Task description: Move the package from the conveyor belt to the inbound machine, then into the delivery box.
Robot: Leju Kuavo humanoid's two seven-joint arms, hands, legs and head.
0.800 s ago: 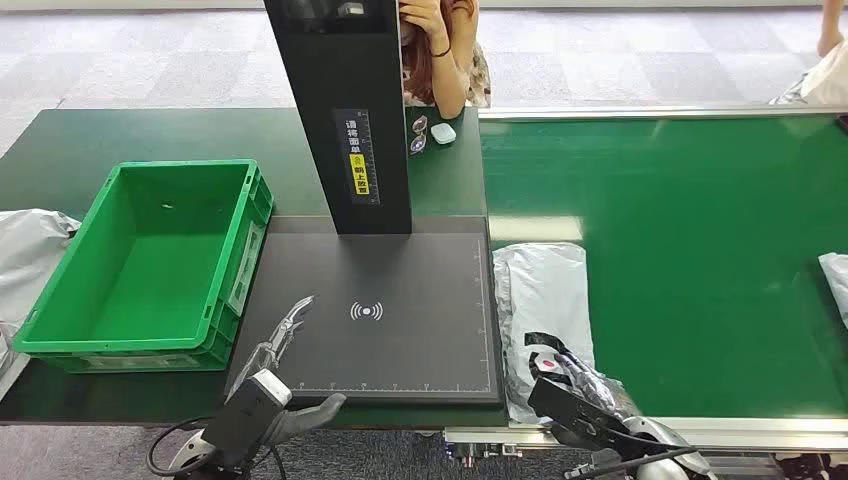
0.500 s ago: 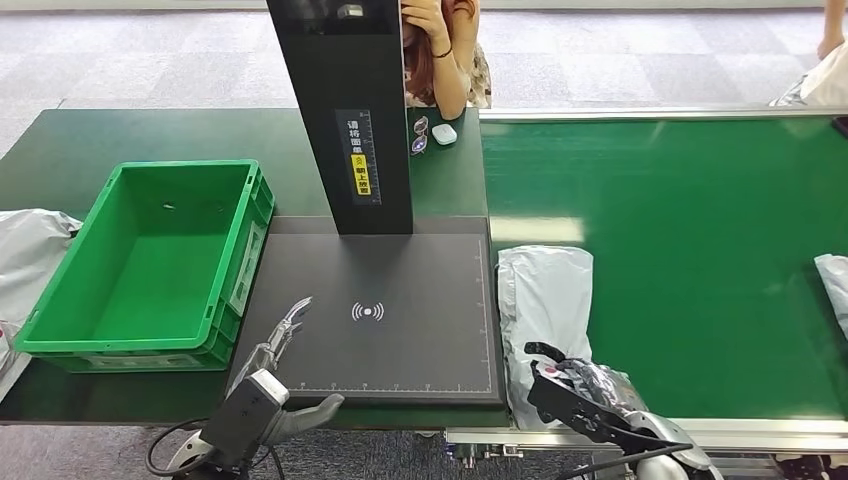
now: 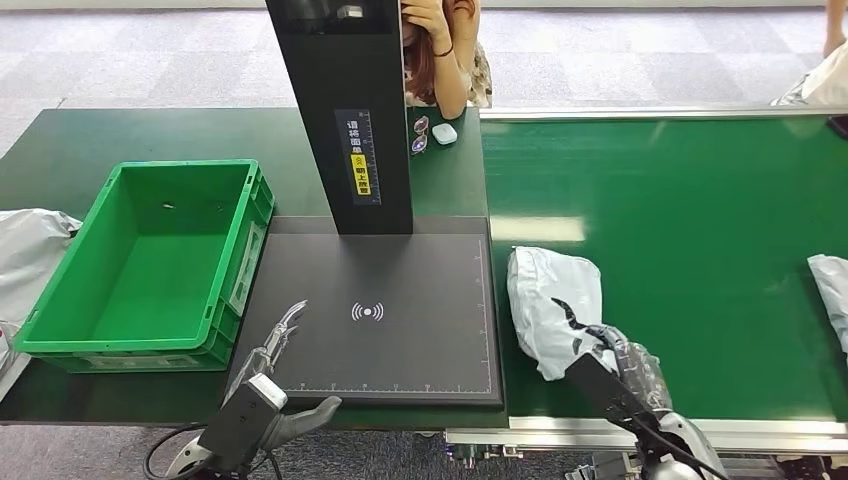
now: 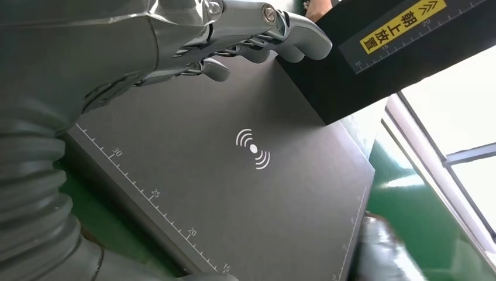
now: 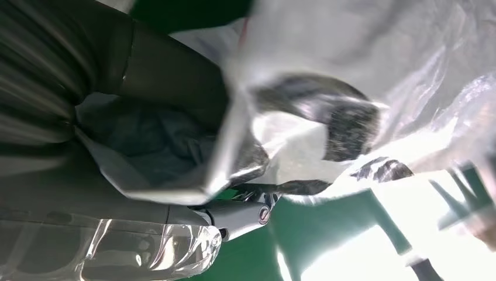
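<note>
A grey plastic package [image 3: 548, 298] hangs bunched up above the green conveyor belt [image 3: 700, 230], just right of the inbound machine's black scan pad [image 3: 400, 345]. My right hand [image 3: 603, 352] grips the package's near end; in the right wrist view the crumpled film [image 5: 327, 76] drapes over the hand [image 5: 243, 215]. My left hand [image 3: 274, 340] hovers open over the pad's front left corner, fingers spread, holding nothing; the left wrist view shows the fingers [image 4: 245, 29] above the pad [image 4: 251, 193]. The green delivery box [image 3: 180, 167] stands empty, left of the pad.
The machine's black tower [image 3: 345, 110] rises at the back of the pad. A person [image 3: 445, 50] sits behind it, with glasses and a small white item [image 3: 432, 131] on the table. Another grey package [image 3: 830, 285] lies at the belt's right edge, and grey bags [image 3: 25, 260] lie left of the box.
The package, flat along the belt's near edge before, is now bunched and pulled up from there. My right hand has moved right and forward with it. The left hand has barely moved.
</note>
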